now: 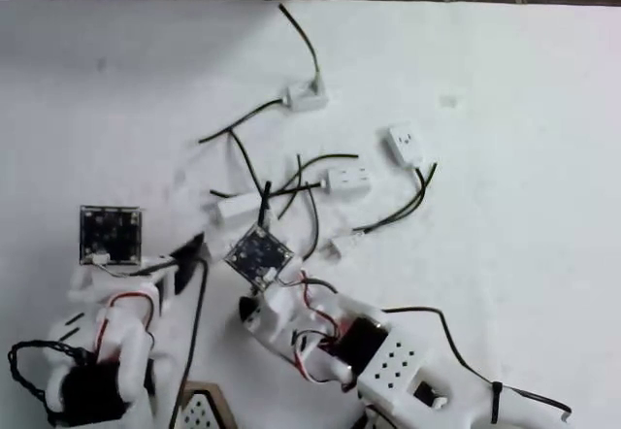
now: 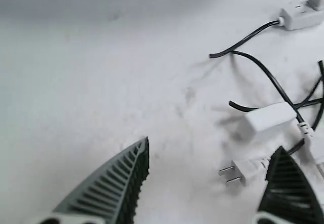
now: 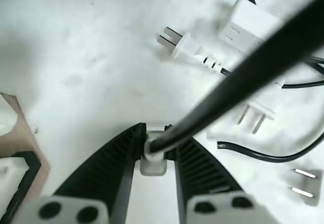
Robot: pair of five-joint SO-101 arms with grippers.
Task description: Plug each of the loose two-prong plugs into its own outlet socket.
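Plug (image 3: 152,164) with black cable (image 3: 243,57) is clamped in the right gripper (image 3: 158,142); the left gripper (image 2: 212,150) is spread wide beside a two-prong plug (image 2: 243,169).

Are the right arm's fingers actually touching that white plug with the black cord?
Touching. The right wrist view shows the fingers of the right gripper pressed against both sides of the white plug, its black cord running out.

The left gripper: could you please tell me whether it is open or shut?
Open. The left gripper has its fingers wide apart, bare table between them; a loose plug lies beside one.
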